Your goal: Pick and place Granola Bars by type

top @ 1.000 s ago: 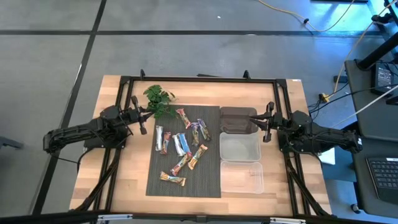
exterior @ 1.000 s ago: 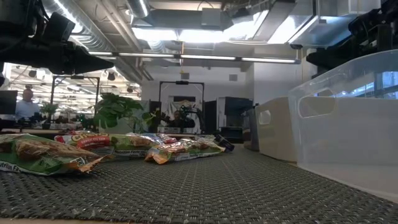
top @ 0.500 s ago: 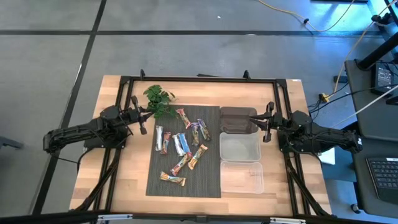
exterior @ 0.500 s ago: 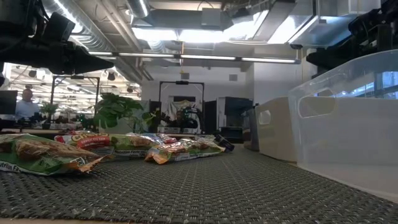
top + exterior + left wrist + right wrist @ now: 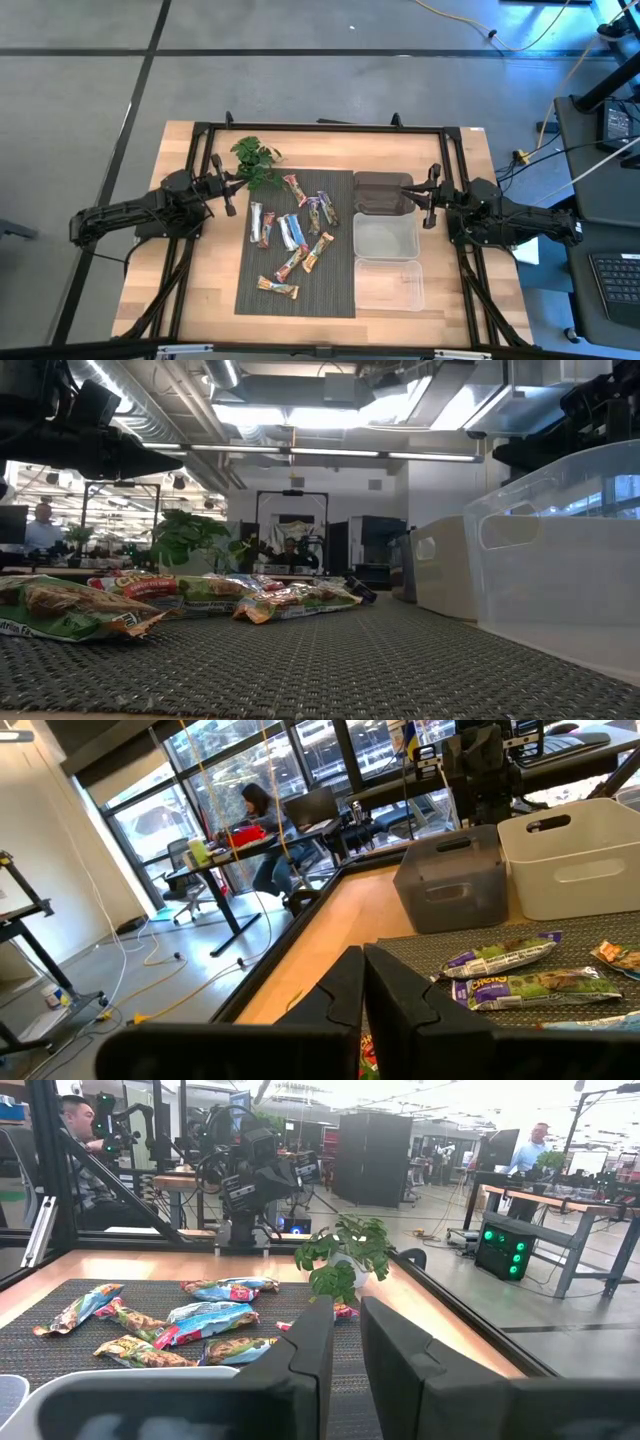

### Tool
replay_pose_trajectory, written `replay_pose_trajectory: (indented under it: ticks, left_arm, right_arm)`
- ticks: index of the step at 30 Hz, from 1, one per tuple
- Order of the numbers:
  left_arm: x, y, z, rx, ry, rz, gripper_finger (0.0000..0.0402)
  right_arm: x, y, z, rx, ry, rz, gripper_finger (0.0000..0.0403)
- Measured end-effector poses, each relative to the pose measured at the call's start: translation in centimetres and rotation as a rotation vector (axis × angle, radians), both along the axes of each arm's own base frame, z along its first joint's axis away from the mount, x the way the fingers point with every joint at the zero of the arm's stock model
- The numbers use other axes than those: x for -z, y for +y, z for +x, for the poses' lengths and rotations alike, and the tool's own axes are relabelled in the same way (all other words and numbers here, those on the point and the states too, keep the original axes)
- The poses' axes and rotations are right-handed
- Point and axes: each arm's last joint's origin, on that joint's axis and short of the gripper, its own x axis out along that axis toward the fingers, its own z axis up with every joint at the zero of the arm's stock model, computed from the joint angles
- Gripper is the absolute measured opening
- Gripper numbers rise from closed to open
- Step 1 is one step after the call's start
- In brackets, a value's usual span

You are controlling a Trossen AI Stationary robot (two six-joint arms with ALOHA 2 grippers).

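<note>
Several granola bars lie flat on the dark woven mat (image 5: 300,300): a purple one (image 5: 321,210), blue-white ones (image 5: 289,231), orange-tan ones (image 5: 317,252) and one nearest the front edge (image 5: 278,289). They also show in the low view (image 5: 290,598) and the right wrist view (image 5: 205,1325). My left gripper (image 5: 233,189) hovers at the mat's far left corner, shut and empty. My right gripper (image 5: 412,195) hovers over the dark bin's right rim, its fingers a narrow gap apart, empty.
Three bins stand in a row right of the mat: a dark grey one (image 5: 379,193) farthest, then two clear ones (image 5: 386,239) (image 5: 390,285). A green plant sprig (image 5: 255,160) sits at the mat's far left corner. People sit at desks beyond the table (image 5: 262,815).
</note>
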Motion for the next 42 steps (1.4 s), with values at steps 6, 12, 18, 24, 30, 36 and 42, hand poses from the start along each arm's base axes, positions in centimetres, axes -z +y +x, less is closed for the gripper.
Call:
replay_pose_trajectory:
  ticks: [6, 12, 18, 24, 30, 36, 42]
  left_arm:
    - [0.01, 0.00, 0.00, 0.000, 0.000, 0.000, 0.0007]
    - [0.00, 0.00, 0.00, 0.000, 0.000, 0.000, 0.0004]
    - [0.01, 0.00, 0.00, 0.000, 0.001, 0.001, 0.0008]
    - [0.00, 0.00, 0.00, 0.000, 0.000, 0.001, 0.0004]
    - [0.00, 0.00, 0.00, 0.000, 0.000, 0.000, 0.0007]
    - [0.00, 0.01, 0.00, -0.005, 0.002, 0.007, 0.0006]
    - [0.09, -0.01, 0.00, 0.002, 0.010, 0.004, 0.0011]
  right_arm:
    - [0.00, 0.00, 0.00, -0.003, -0.006, 0.037, 0.0060]
    - [-0.01, 0.00, 0.00, -0.011, -0.034, 0.184, 0.0060]
    - [0.00, 0.00, 0.00, -0.011, -0.033, 0.184, 0.0060]
    - [-0.01, 0.00, 0.00, -0.010, -0.032, 0.175, 0.0060]
    - [-0.02, -0.05, -0.01, 0.012, -0.022, 0.106, 0.0060]
    - [-0.02, -0.05, -0.01, 0.012, -0.022, 0.107, 0.0060]
    - [-0.02, -0.05, -0.01, 0.012, -0.022, 0.108, 0.0060]
